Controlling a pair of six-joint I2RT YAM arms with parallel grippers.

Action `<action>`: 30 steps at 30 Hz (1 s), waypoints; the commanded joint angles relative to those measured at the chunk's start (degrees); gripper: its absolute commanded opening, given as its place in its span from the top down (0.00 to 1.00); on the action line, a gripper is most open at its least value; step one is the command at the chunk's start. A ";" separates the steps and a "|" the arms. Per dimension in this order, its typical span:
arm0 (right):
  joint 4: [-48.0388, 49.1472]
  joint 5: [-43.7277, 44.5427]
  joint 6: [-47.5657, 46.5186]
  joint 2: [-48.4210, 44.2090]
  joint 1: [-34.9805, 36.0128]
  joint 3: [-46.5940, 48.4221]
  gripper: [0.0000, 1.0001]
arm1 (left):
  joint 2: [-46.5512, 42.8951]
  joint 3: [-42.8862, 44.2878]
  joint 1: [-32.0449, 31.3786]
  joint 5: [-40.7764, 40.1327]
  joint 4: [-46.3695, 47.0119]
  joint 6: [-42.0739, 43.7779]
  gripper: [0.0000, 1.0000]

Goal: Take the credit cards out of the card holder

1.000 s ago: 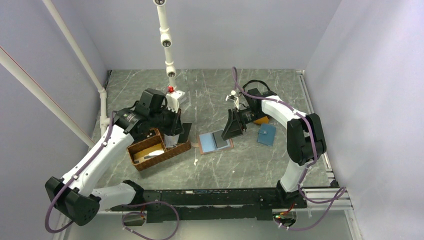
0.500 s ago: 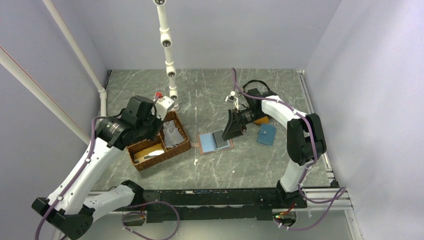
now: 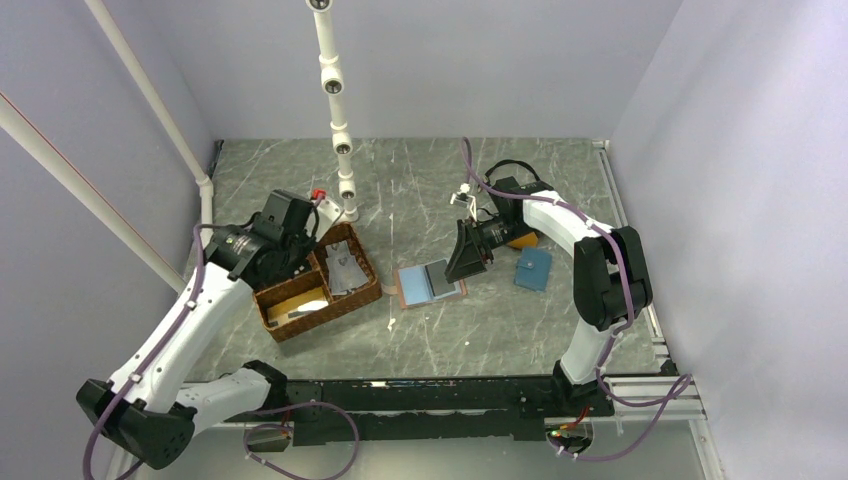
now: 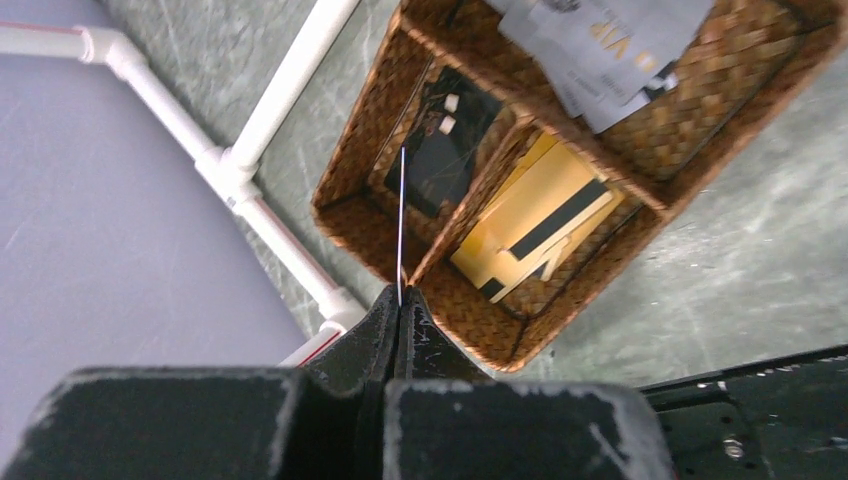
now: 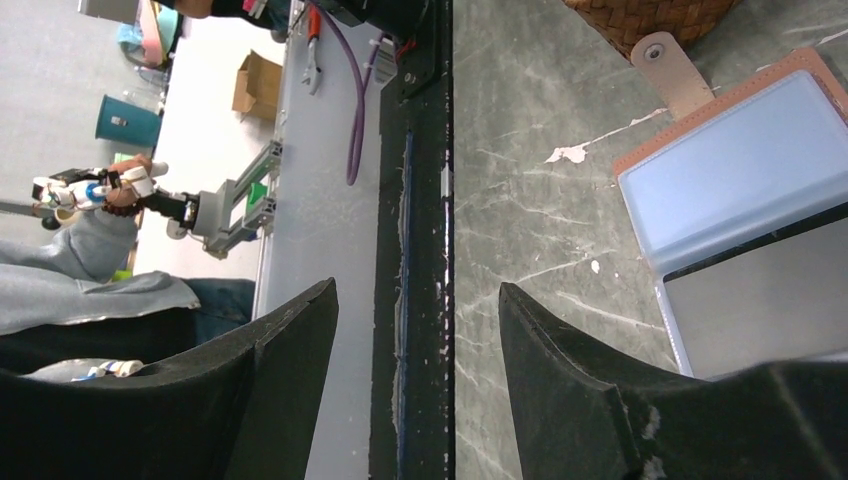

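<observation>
The grey-green marbled counter carries it all. At its left stands a brown woven wicker basket divided into compartments, and the left pincer hangs above it. In the left wrist view its black fingers are pressed together on a thin dark card – seen edge-on, over the basket's divider.

Near the counter's middle, just right of the basket, the salmon-pink folding card holder lies open flat, light-blue pockets up, snap tab toward the basket. The right pincer hovers at its right edge, fingers spread wide and gripping nothing. To its right lie a teal-blue wallet and an orange wallet, the latter partly hidden by the arm.

Of the grey-silver credit cards, one rests on the holder's right half – tucked in or lying loose, I cannot tell. Others sit in the basket's far compartment. A yellow card with a black stripe and a black card fill two other compartments.
</observation>
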 commanded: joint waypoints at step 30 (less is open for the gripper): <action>2.40 5.16 1.12 -0.32 0.13 1.13 0.34 | 2.93 -16.91 7.39 -7.87 20.00 9.49 1.00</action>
